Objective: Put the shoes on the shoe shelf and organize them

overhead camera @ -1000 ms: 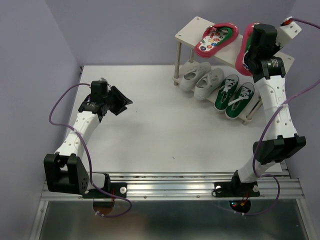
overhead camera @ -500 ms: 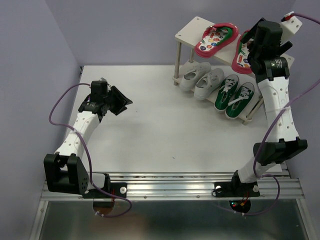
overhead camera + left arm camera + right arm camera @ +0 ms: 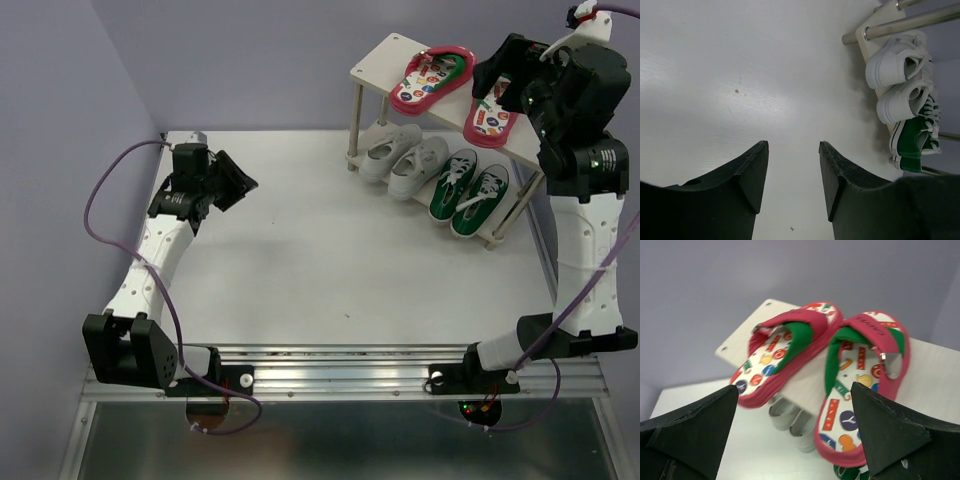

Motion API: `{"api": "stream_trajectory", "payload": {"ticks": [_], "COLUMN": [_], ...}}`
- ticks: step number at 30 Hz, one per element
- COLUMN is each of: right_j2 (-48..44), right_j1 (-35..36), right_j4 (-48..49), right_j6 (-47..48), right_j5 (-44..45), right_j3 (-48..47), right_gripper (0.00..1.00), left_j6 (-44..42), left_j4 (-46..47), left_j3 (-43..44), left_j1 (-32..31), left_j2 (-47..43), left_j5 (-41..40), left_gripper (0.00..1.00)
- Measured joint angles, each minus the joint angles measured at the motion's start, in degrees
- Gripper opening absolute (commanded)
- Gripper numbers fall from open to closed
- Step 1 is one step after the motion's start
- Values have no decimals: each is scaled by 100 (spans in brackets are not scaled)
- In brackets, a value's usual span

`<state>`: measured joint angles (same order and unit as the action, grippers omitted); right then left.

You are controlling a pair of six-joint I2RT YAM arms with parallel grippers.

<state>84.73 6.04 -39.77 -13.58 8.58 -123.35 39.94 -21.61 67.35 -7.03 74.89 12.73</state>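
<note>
The shoe shelf [image 3: 372, 66] stands at the table's far right. Two red-pink flip-flops [image 3: 432, 78] [image 3: 490, 118] lie side by side on its top board. On the lower board sit two white sneakers [image 3: 385, 150] [image 3: 418, 165] and two green sneakers [image 3: 452, 180] [image 3: 480, 198]. My right gripper [image 3: 503, 82] hovers above the right flip-flop [image 3: 860, 380], open and holding nothing. In the right wrist view its gripper [image 3: 795, 390] looks down on both flip-flops. My left gripper [image 3: 232, 180] hangs open over bare table at the left, far from the shelf. Nothing lies between its fingers [image 3: 755, 165].
The left wrist view shows the white sneakers [image 3: 895, 60] and a green sneaker [image 3: 912, 145] on the lower board [image 3: 875, 25] from the side. Purple walls close in at the back and left. The shelf's right end sits near the table's right edge.
My right gripper opened and let go of the right flip-flop, which now lies on the top board. The right arm rose. The left arm shifted slightly.
</note>
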Motion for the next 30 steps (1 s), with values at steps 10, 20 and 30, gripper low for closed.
{"api": "stream_trajectory", "payload": {"ticks": [10, 20, 30], "right_j2": [-772, -887, -557], "right_j1": [103, 1390, 2509], "right_j4": [-160, -498, -922], "right_j6": [26, -107, -341], "right_j5": [-2765, -2361, -732], "right_j3": [951, 2011, 2555], "right_gripper": [100, 100, 100], "left_j6": [-413, -472, -520], "left_j4": [-55, -114, -79], "left_j3": [866, 1150, 1401], "left_j1": [0, -2, -2], "left_j2": [223, 549, 597], "left_j5": [-256, -225, -219], "left_gripper": [56, 56, 56]}}
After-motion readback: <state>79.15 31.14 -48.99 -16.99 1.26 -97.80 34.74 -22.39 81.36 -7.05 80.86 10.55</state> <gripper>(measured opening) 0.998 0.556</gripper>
